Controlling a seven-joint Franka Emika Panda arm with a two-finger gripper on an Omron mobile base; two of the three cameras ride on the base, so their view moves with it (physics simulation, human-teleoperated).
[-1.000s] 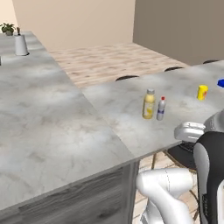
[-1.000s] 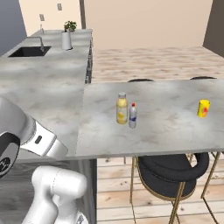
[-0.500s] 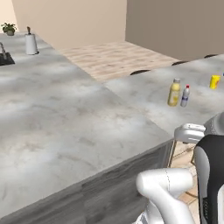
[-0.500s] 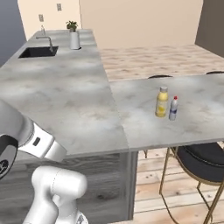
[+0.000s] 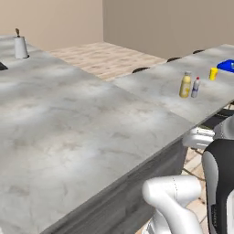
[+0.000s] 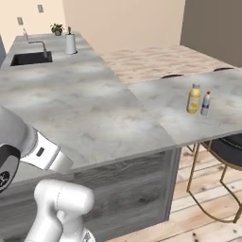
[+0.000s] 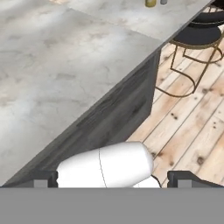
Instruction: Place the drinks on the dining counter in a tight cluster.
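Note:
Two drinks stand side by side on the dining counter: a wider yellow bottle and a slim silver-grey bottle with a red cap. In the hand view their bases show at the top edge, the yellow bottle beside the grey bottle. My gripper is open, its fingertips set wide apart with nothing between them. It is held up higher than the countertop, far from the bottles.
A small yellow object and a blue item lie farther along the slab. The cabinet-backed counter carries a sink, a plant and a white cylinder. Black stools stand under the dining counter.
The whole scene has slid across both base views, so the camera has moved with the base. The bottles keep their places on the slab. The gripper stays open.

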